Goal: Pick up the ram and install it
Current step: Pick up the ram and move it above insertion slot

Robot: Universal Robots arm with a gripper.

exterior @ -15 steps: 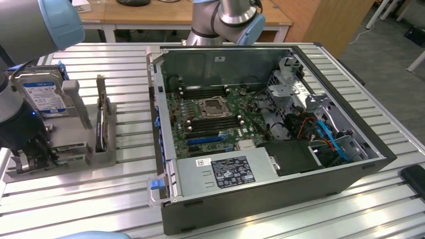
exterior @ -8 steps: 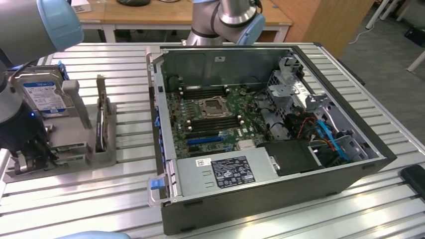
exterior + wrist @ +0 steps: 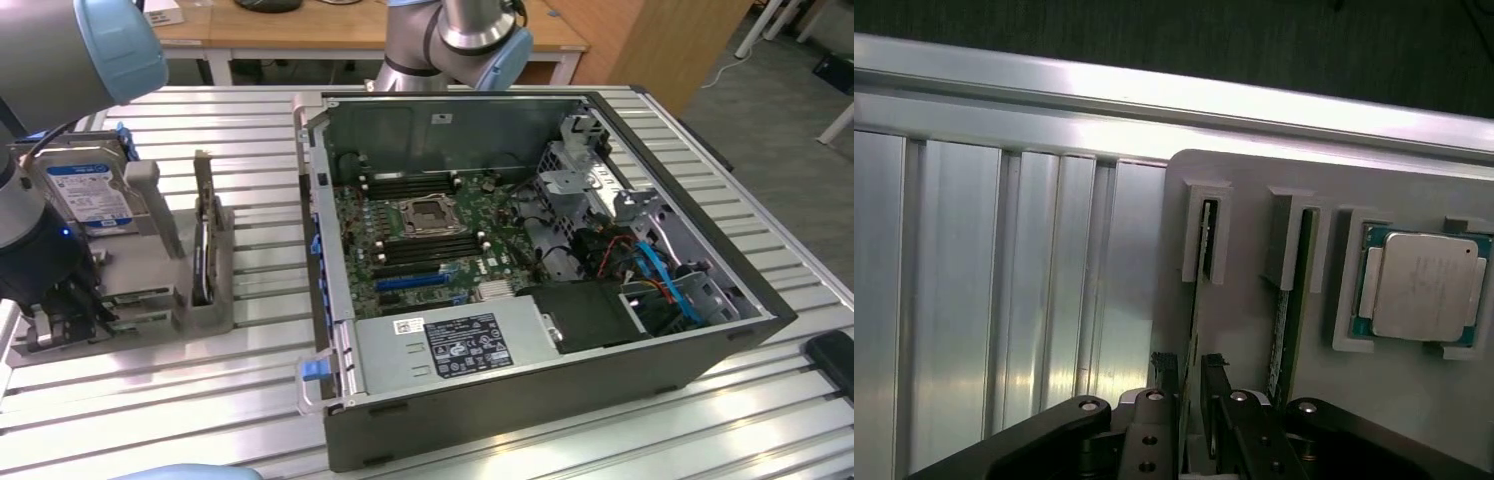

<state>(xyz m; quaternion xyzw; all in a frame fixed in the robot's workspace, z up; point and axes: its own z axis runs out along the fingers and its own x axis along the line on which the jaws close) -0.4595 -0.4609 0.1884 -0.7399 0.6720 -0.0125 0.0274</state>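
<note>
Lower left of the exterior view: gripper [image 3: 1189,372] jaws partly open, empty. The ram [image 3: 1195,320] stands on edge between them, long axis along the jaw faces.

The robot arm [image 3: 447,35] rises at the far side and reaches over to the left, where its wrist [image 3: 27,215] points straight down. The gripper [image 3: 1189,370] hangs low, its dark fingers [image 3: 1163,372] parallel and partly apart.

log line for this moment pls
gripper: open, astride ram | ram: upright in grey holder slot | held: nothing
</note>
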